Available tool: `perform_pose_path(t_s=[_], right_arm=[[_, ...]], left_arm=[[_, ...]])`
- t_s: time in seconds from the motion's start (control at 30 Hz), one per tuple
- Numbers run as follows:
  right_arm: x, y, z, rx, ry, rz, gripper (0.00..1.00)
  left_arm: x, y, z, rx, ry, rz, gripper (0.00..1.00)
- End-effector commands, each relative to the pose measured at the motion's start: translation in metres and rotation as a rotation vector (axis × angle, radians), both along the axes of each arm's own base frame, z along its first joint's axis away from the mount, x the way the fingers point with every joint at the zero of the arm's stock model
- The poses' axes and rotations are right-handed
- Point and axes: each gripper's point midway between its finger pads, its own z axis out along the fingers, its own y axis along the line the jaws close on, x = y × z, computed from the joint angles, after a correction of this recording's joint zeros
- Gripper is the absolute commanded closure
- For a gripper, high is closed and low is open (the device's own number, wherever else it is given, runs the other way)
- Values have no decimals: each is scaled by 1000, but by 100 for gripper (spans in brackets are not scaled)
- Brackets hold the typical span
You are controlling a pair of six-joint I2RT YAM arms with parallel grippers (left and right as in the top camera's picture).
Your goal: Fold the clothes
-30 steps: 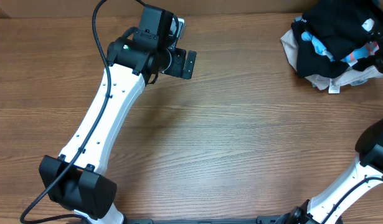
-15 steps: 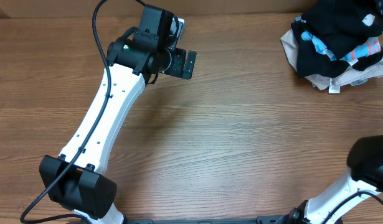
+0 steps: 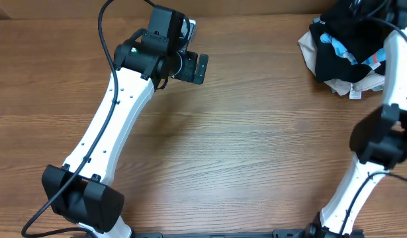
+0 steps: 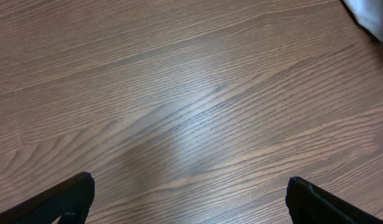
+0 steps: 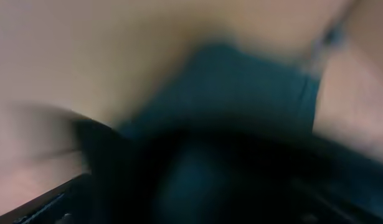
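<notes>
The black polo shirt point(image 3: 342, 36) lies crumpled in a heap at the table's far right corner. My right arm point(image 3: 392, 66) reaches up the right edge, and its gripper point(image 3: 363, 6) is over the heap at the frame's top edge. The right wrist view is heavily blurred and shows dark fabric point(image 5: 228, 124) close up with pale areas around it, so I cannot tell the jaws' state. My left gripper point(image 3: 198, 67) hovers over bare wood at the far left-centre. It is open and empty, with its fingers wide apart in the left wrist view point(image 4: 191, 193).
A light-blue tee point(image 3: 335, 45) and a beige garment point(image 3: 309, 51) with white tags point(image 3: 354, 94) are tangled in the same heap. The wooden table point(image 3: 243, 145) spreads between the arms. A pale blurred shape point(image 4: 372, 15) shows at the left wrist view's corner.
My right arm has swung from the lower right corner up along the right edge to the clothes heap. The left arm has not moved.
</notes>
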Motion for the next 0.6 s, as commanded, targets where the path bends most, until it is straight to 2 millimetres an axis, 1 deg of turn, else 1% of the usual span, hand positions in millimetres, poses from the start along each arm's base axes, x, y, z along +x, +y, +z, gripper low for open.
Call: perform_pose_path(t_s=[0.0,0.03,0.07,0.1,0.13,0.2,0.27,0.33,0.43,0.47,0.53,0.57], right_arm=[[-23,-36,-88,5,216,-91,0],[-35,-40,-121,39,297,-108,0],[-40,-42,-136,58,331,-117,0],[-54,-45,-165,96,404,-143,0],[-63,-46,-184,122,450,-152,0],[-77,-47,-213,169,517,-178,0],[-84,-44,-229,214,545,-166,0],[-84,-40,-232,241,544,-155,0],[-78,-35,-222,267,515,-133,0],[-75,-33,-214,278,498,-122,0],[-67,-30,-191,293,456,-103,0],[-63,-30,-176,295,431,-95,0]], left_arm=[[2,2,-5,11,10,16,0],[2,2,-5,11,10,17,0],[2,2,-5,11,10,16,0],[2,2,-5,11,10,16,0],[2,2,-5,11,10,16,0],[2,2,-5,11,10,16,0],[2,2,-5,11,11,16,0],[1,2,-5,12,13,16,0],[1,2,-5,11,12,17,0],[1,2,-5,11,12,16,0],[1,2,-5,11,12,17,0],[2,2,-5,11,12,17,0]])
